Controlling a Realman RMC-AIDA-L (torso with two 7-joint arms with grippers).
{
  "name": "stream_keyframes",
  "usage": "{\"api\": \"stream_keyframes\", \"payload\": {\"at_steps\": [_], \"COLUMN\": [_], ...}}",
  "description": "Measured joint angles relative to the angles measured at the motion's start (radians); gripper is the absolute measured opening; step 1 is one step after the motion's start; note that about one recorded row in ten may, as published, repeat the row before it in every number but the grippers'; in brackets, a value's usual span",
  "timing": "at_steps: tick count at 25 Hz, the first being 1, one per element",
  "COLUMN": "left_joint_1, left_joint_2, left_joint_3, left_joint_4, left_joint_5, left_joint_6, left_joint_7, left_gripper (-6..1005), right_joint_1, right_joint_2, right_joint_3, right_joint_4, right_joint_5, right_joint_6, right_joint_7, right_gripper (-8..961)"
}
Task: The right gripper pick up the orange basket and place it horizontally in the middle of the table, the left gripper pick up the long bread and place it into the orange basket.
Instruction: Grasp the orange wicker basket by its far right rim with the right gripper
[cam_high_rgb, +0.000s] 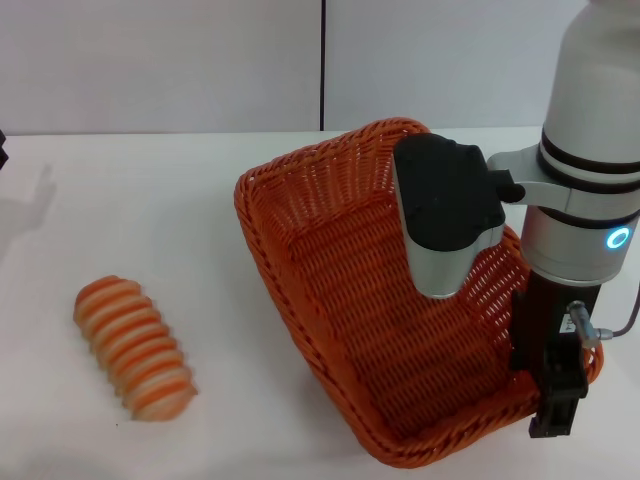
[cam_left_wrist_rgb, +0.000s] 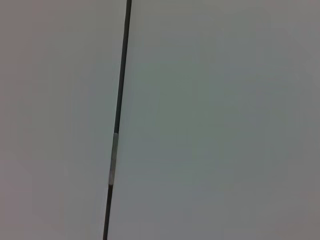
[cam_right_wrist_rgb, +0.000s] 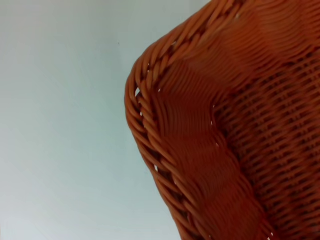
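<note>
White table (cam_high_rgb: 200, 200), basket (cam_high_rgb: 330, 260) rim rightward

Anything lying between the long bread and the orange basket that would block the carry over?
Nothing visible does. Only bare table lies between the long bread and the orange basket. The right gripper sits at the basket's near right rim, away from that side.

You've got the big orange woven wicker basket (cam_high_rgb: 340, 300) sitting diagonal, right of centre on the white table (cam_high_rgb: 150, 200); striped oblong long bread (cam_high_rgb: 133, 346) lies well left, apart.
</note>
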Motion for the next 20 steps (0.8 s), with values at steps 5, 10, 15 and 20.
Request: {"api": "stream_keyframes", "payload": {"at_steps": [5, 10, 15, 20], "left_joint_1": [-0.003, -0.004, -0.005, -0.011], "left_joint_2": [0.001, 0.003, 0.003, 0.003], "left_joint_3": [0.0, 0.0, -0.004, -0.014], "left_joint_4": [0.0, 0.001, 0.001, 0.001], "left_joint_5": [0.0, 0.0, 0.0, 0.0], "left_joint_6": [-0.003, -0.004, -0.006, -0.006], "left_joint_7": [0.001, 0.011, 0.022, 0.037], "left_gripper": [688, 688, 687, 687], "right_joint_1": [0.003, 0.006, -0.009, -0.019], "right_joint_2": [0.001, -0.004, -0.003, -0.001], "right_joint_3": [0.007, 0.036, 0.12, 0.119], "right_joint_4": [-0.044, -0.14, -0.231, -0.245], "right_joint_5": [-0.001, -0.108, -0.09, -0.042], "right_joint_6": [-0.001, -0.038, -0.094, -0.091], "right_joint_7": [0.016, 0.067, 0.081, 0.087], "right_gripper": [726, 722, 719, 715]}}
